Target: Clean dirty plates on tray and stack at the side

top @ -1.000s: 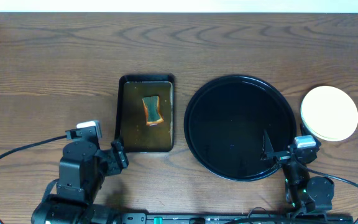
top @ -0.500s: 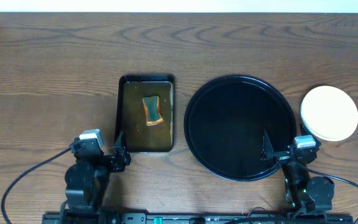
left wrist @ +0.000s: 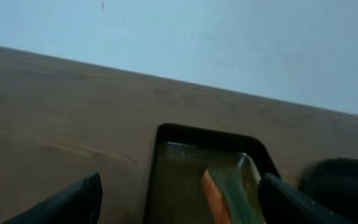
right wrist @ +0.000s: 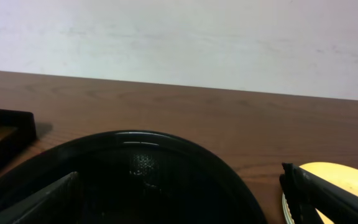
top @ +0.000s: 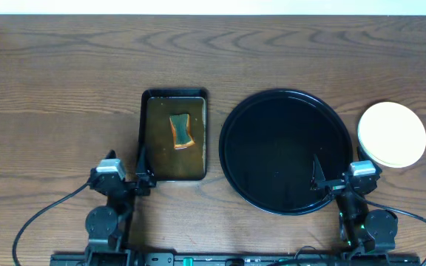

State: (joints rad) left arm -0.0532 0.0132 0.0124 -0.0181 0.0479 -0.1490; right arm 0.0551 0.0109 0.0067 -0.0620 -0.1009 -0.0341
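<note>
left claw (top: 125, 171): jaws wide apart, nothing between them, raised above the near edge of the table (top: 50, 89)
straight ahead of it: dark rectangular pan (top: 143, 133), near rim just past the fingertips; its right finger (top: 140, 171) is at the pan's near-left corner
sponge (top: 181, 131) lies in the pan further ahead, orange-stained, in brownish liquid; left wrist view shows it between the two fingers, slightly right of centre

right claw (top: 341, 176): jaws also wide apart, gripping nothing
tray (top: 272, 125) is directly ahead and to its left, glossy black floor showing; the claw's left finger (top: 316, 174) reaches in over the near-right rim, can't tell if it touches
plates (top: 392, 134): stacked ahead-right of the right claw, on the table outside the tray, just beside its right rim; contact with the rim not resolvable
top plate is pale yellow and looks plain; what's under it is hidden from overhead, right wrist view only catches its near edge beside the right finger
</note>
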